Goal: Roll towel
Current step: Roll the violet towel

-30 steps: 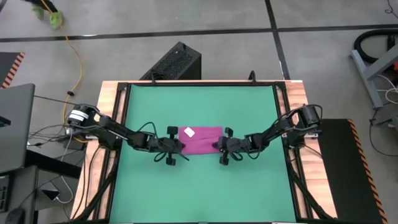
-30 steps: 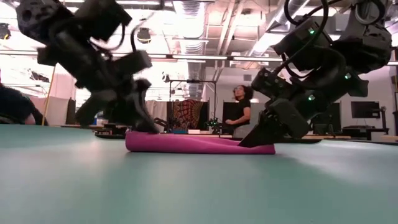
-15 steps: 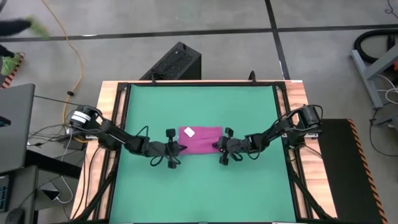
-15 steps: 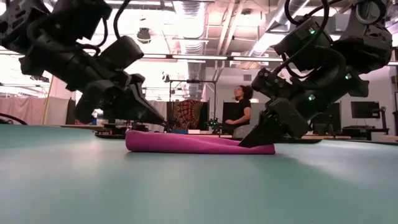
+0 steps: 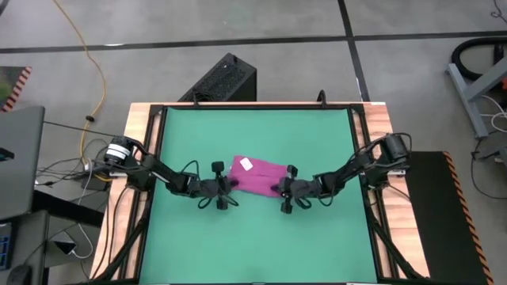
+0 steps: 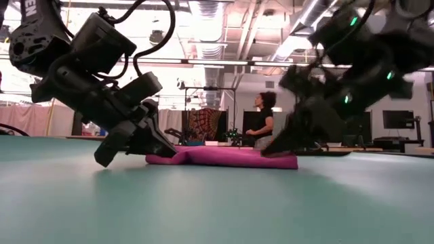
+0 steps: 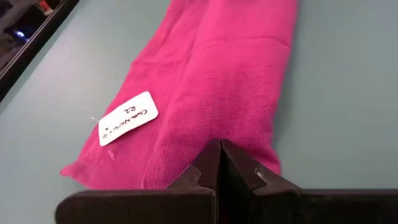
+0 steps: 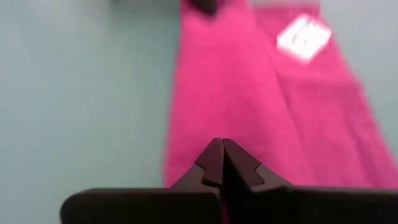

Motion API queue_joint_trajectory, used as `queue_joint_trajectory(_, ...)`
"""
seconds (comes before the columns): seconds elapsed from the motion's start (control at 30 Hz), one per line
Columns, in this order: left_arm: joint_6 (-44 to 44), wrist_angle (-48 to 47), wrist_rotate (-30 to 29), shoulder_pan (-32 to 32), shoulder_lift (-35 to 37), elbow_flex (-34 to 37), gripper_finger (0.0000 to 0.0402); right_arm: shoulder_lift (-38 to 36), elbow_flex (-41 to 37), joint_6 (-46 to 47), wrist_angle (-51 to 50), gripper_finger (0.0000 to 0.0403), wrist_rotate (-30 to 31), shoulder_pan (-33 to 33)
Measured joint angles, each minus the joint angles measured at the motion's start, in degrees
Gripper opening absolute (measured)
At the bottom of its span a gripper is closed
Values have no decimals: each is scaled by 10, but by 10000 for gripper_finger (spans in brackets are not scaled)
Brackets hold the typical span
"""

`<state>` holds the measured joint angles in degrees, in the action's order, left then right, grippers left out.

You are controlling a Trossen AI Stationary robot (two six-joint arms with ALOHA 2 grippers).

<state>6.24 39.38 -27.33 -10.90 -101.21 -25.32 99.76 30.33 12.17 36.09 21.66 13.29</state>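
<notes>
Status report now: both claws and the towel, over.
Left claw shut over towel at its left end. Right claw shut over its right end. Towel folded on green mat, tag up. Nothing in the way.

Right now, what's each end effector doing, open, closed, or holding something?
Left end effector: closed, pressing on the near end of the towel.
Right end effector: closed, over the towel's opposite end.

Both arms reach low toward the centre, left gripper (image 5: pixel 230 184) and right gripper (image 5: pixel 276 188) (fingers pressed together).
</notes>
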Motion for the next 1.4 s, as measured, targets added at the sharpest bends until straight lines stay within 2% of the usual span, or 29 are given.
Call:
queue_joint_trajectory(0.17,0,-10,23,1,1,0,0,-68,2,-8,-70,19,69,28)
queue_joint_trajectory(0.23,0,-11,26,1,1,0,0,-91,2,-28,-101,20,68,36)
queue_joint_trajectory(0.33,1,-9,28,1,1,0,0,-110,3,-75,-108,39,37,52)
queue_joint_trajectory(0.5,-8,-9,29,1,0,0,0,-95,12,-135,-109,127,10,67)
queue_joint_trajectory(0.67,-10,-9,41,1,0,0,0,-53,23,-179,-106,240,54,71)
queue_joint_trajectory(0.77,-10,-9,42,1,0,0,0,-28,32,-182,-102,276,74,62)
queue_joint_trajectory(1.03,-8,-13,57,1,0,0,0,27,37,-157,-112,285,90,44)
queue_joint_trajectory(1.2,-10,-24,61,1,1,-1,0,56,38,-82,-148,285,102,36)
queue_joint_trajectory(1.4,-9,-24,70,1,1,-1,0,66,22,-13,-128,285,114,32)
